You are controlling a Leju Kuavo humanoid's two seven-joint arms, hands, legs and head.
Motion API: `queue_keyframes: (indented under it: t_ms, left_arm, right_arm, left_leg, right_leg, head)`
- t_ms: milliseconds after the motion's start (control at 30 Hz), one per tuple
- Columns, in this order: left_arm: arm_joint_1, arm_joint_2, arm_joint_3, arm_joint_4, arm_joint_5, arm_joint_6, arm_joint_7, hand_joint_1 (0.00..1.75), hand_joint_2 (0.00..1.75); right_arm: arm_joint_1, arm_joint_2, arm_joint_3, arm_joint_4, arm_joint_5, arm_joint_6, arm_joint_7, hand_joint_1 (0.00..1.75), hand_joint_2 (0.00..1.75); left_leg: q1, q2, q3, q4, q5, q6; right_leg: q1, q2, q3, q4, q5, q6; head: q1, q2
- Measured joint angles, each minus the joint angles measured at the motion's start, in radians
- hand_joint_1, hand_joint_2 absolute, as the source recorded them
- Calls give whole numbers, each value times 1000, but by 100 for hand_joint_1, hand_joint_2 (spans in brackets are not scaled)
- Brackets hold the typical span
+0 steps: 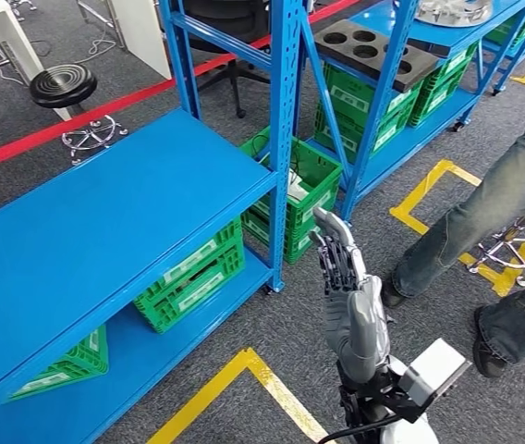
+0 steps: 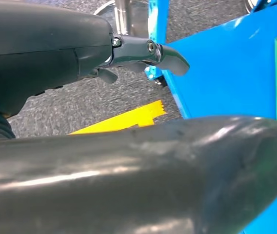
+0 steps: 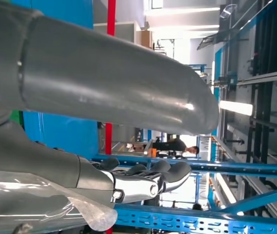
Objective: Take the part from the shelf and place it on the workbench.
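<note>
1. Right hand [image 1: 347, 277] is raised beside the blue shelf [image 1: 106, 222], fingers [image 1: 333, 245] loose, grasping nothing.
2. Left hand [image 2: 92, 97] looks empty too, though it's blurry.
3. The part [image 1: 451, 9], probably that metal piece, sits on the far shelf.

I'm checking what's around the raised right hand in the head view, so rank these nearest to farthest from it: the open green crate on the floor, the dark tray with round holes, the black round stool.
1. Open green plastic crate, just beyond the right hand, on the floor by the blue post.
2. Dark tray with round holes, up on the far shelf.
3. Black round stool, far left.
</note>
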Motion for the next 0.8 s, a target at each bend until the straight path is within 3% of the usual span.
queue_keyframes:
  t_ms: [67, 133, 200, 233, 300, 367, 433, 500, 567, 633, 700, 733, 767, 800]
  left_arm:
    - [0, 1, 1, 0, 0, 0, 0, 0, 0]
    - [-3, 2, 2, 0, 0, 0, 0, 0, 0]
    - [-4, 2, 2, 0, -1, -1, 1, 0, 0]
    - [-2, 2, 2, 0, -1, -1, 2, 0, 0]
    - [0, 2, 3, -1, -2, -2, 3, 0, 0]
    - [0, 1, 3, -2, -3, -3, 3, 0, 0]
    - [0, -1, 4, -2, -3, -4, 3, 0, 0]
    - [1, -2, 4, -2, -3, -4, 3, 0, 0]
    - [1, -2, 5, -3, -3, -4, 3, 0, 0]
    - [-1, -3, 5, -4, -3, -5, 3, 0, 0]
    - [-3, -4, 5, -5, -3, -6, 3, 0, 0]
    - [-3, -4, 5, -5, -3, -6, 3, 0, 0]
    - [-2, -4, 5, -5, -3, -6, 3, 0, 0]
    - [-2, -4, 5, -5, -3, -6, 3, 0, 0]
  right_arm:
    - [-2, 0, 1, 0, 0, 0, -1, 0, 0]
    - [0, 0, 1, 0, 0, 0, -1, 0, 0]
    - [2, 0, 1, 0, 0, 0, -1, 0, 0]
    - [3, 0, 1, 0, 0, 0, -1, 0, 0]
    - [3, 0, 1, 0, 1, 0, -1, 0, 0]
    - [3, 0, 1, 0, 1, 0, -1, 0, 0]
    - [2, 0, 1, 0, 1, -1, -1, 0, 0]
    - [1, 0, 2, 0, 1, 0, -1, 0, 0]
    - [-1, 0, 3, 0, 1, 0, -1, 0, 0]
    - [0, 0, 3, 0, 1, -1, 0, 0, 0]
    - [4, 0, 3, 0, 0, -1, 0, 0, 0]
    - [5, 0, 3, 0, 0, -1, 0, 0, 0]
    - [5, 0, 3, 1, 0, -1, 0, 0, 0]
    - [5, 0, 3, 1, 0, -1, 0, 0, 0]
  left_leg:
    - [-2, 39, -14, 35, -25, -13]
    - [2, 91, -64, 143, -83, -27]
    - [12, 105, -121, 253, -121, -39]
    - [17, 107, -130, 266, -114, -44]
    - [24, 122, -88, 176, -47, -51]
    - [21, 166, -25, 47, 8, -50]
    - [13, 187, -5, -1, 14, -35]
    - [10, 167, -7, -4, 13, -14]
    - [13, 147, -4, -10, 14, 2]
    - [13, 126, -1, -12, 13, 15]
    - [10, 103, 0, -12, 11, 20]
    - [8, 89, 2, -12, 10, 21]
    - [6, 75, 4, -11, 10, 21]
    - [4, 61, 8, -11, 9, 21]
  right_leg:
    - [-4, -24, 12, -13, 3, -10]
    - [-6, -52, 20, -19, 0, -17]
    - [-7, -79, 23, -19, -4, -17]
    - [-7, -92, 26, -19, -7, -15]
    - [-11, -115, 35, -18, -15, -8]
    - [-10, -134, 46, -17, -25, 3]
    - [-5, -150, 52, -17, -32, 15]
    - [-5, -162, 58, -21, -37, 27]
    - [-11, -128, 48, 6, -61, 37]
    - [-13, -74, -7, 117, -118, 38]
    - [-12, -55, -83, 252, -164, 36]
    - [-11, -52, -104, 280, -160, 33]
    - [-10, -50, -107, 267, -134, 29]
    - [-9, -44, -89, 214, -92, 24]
  head:
    - [-5, 0]
    - [-10, 0]
    - [-10, 0]
    - [-10, 0]
    - [-10, 0]
    - [-12, 0]
    - [-13, 0]
    - [-12, 0]
    - [-9, 0]
    - [-4, 0]
    - [-2, 0]
    - [-1, 0]
    - [-1, 0]
    - [-1, 0]
